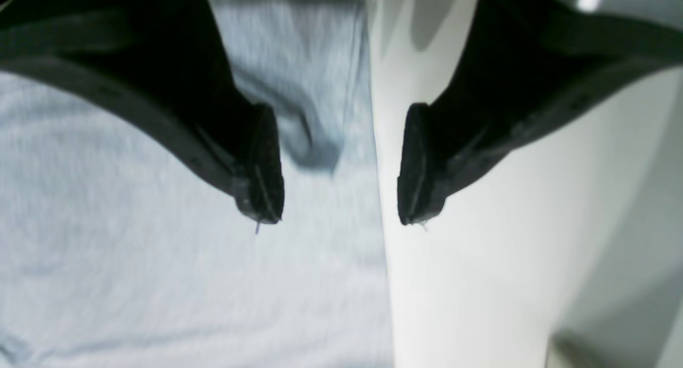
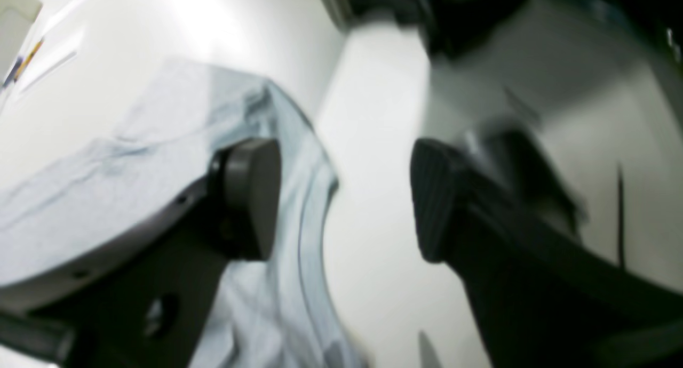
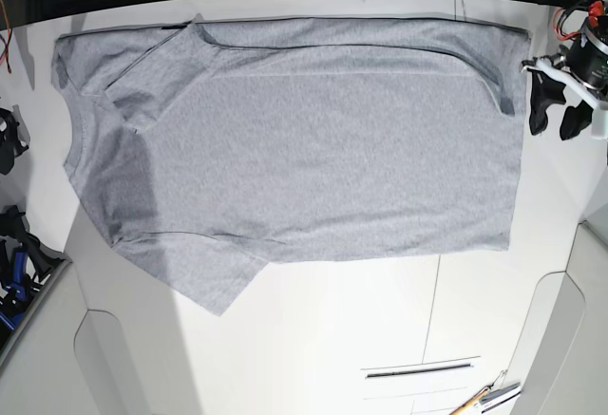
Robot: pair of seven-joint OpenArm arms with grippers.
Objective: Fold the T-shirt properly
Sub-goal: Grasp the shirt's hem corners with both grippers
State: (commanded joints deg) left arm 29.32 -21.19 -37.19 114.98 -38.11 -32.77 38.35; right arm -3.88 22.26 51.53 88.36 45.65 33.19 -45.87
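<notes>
Loosely folded, grey T-shirt spreads wide between two parted tools

Leftmost in the base view, the right tool sits beyond the shirt's left side, partly cut off by the frame. Its wrist view shows the two fingers well apart, with nothing between them gripped.

Next comes the T-shirt, lying across the upper and middle part of the white counter, light grey and without visible lettering. At its upper left, a creased flap slants down over the body. Lower down on that side, a pointed piece reaches toward the counter's lower part. A folded band runs along the top, close to the counter's top edge, and bends downward at the upper right. The right side falls fairly straight to the lower right corner.

Toward the counter's lower right lie a dark narrow strip and, farther right, some pens.

Just beside the shirt's upper right side is the left tool, its fingers also apart and clamped on nothing. In its wrist view, the cloth's edge shows between them.
</notes>
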